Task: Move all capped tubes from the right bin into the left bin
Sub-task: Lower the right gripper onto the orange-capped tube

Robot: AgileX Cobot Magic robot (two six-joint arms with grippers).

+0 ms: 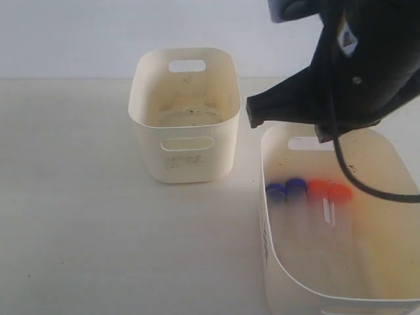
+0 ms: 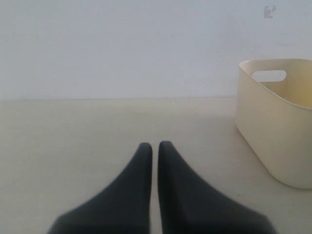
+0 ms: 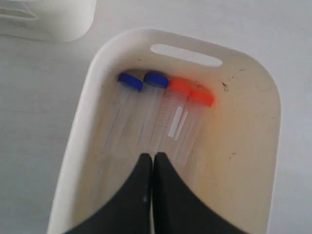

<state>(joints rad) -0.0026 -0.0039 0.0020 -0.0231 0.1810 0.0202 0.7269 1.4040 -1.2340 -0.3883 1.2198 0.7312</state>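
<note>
Capped tubes [image 3: 168,117] judged light, rigid, slippery: grip mid-barrel; right claw [image 3: 153,158] and left claw [image 2: 155,146] both closed, empty.

I see the right bin [image 3: 243,161] and the left bin [image 1: 151,154] as smooth cream plastic with a soft sheen, and the left bin's inner walls are flecked with dark specks. The capped tubes [image 3: 161,117] are clear, glossy plastic, closed in smooth blue and orange-red plastic. The left gripper [image 2: 154,145] and right gripper [image 3: 153,158] look matt black, above a pale, matt tabletop [image 1: 79,216].
</note>
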